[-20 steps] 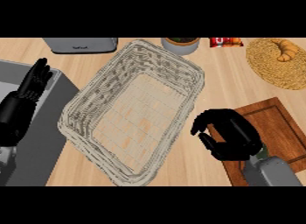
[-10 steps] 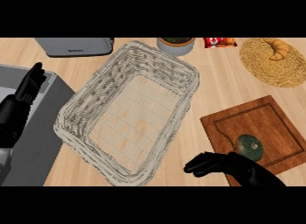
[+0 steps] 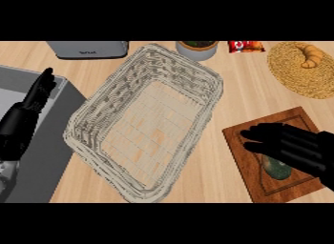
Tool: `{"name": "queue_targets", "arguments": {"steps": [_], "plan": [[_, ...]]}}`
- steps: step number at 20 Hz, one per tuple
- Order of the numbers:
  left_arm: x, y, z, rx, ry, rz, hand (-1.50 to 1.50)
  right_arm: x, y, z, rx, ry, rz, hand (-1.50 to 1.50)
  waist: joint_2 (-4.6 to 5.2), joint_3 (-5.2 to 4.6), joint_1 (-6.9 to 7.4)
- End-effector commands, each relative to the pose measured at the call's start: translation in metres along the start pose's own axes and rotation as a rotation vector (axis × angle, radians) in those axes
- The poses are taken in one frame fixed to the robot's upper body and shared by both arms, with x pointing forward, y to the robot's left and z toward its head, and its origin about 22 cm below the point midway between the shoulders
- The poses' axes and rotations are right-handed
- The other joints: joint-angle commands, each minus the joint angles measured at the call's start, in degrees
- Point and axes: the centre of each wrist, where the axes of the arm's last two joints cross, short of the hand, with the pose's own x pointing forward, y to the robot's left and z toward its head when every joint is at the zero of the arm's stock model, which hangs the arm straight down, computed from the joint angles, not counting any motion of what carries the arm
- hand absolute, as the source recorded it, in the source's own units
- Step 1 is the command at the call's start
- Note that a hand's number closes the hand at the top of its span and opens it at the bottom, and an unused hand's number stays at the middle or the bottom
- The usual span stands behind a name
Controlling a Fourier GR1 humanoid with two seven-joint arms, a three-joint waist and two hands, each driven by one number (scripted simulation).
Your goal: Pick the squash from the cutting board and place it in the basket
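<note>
Where right hand hovers, squash beneath.

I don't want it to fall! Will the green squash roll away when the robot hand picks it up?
It might roll a little: the squash looks rounded and smooth, so possibly slippery. It probably stays stiff, not floppy. The cutting board has no raised rim that could stop it. The right hand hovers over it, fingers straight.

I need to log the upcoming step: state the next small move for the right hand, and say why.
Probably lower the black right hand a little and curl its fingers round the dark green squash. The hand is open above the brown wooden cutting board, partly covering the squash, which does not look gripped yet. The pale woven wicker basket holds nothing. The left hand rests open at the left edge.
</note>
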Motion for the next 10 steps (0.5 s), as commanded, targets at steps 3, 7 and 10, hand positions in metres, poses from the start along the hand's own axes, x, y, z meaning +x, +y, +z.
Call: {"name": "queue_targets", "arguments": {"steps": [3,7,10], "plan": [[0.000,0.013,-0.010,0.012,-0.002,-0.011,0.00,0.027,-0.035,0.009,0.350,0.134,0.286,-1.50,0.58,-0.65,0.58],[-0.001,0.002,-0.012,-0.005,-0.004,-0.002,0.00,0.028,-0.051,0.008,0.459,0.177,0.299,-1.50,0.65,-0.52,0.99],[0.000,-0.004,-0.010,-0.011,0.001,0.011,0.00,0.020,-0.048,0.003,0.518,0.240,0.308,-1.50,0.66,-0.47,1.40]]}}
